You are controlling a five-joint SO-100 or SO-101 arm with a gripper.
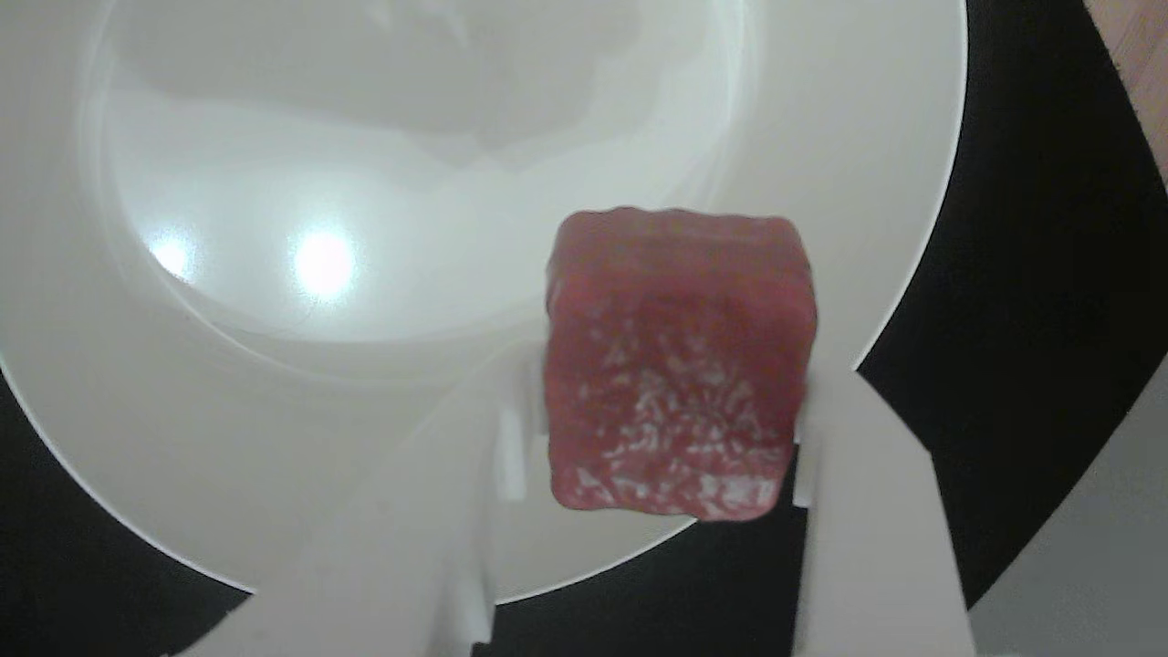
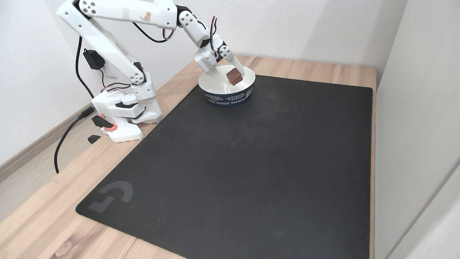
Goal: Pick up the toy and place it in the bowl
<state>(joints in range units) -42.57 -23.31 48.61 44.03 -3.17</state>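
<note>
In the other view the bowl [image 1: 137, 438] ran off the top and left edges, and the toy [image 1: 675, 365] hid part of its rim. The gripper [image 1: 671, 456] fingers were cut off at the bottom edge. In the fixed view the lettering on the bowl's dark band [image 2: 225, 98] was only partly readable.

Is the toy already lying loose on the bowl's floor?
No: in the fixed view the toy is clamped in the gripper, held above the bowl.

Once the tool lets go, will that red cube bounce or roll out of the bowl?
Probably not: the toy looks soft with flat faces, so it should land dead rather than roll. The tool holds it over the bowl, whose walls look high enough to contain it.
</note>
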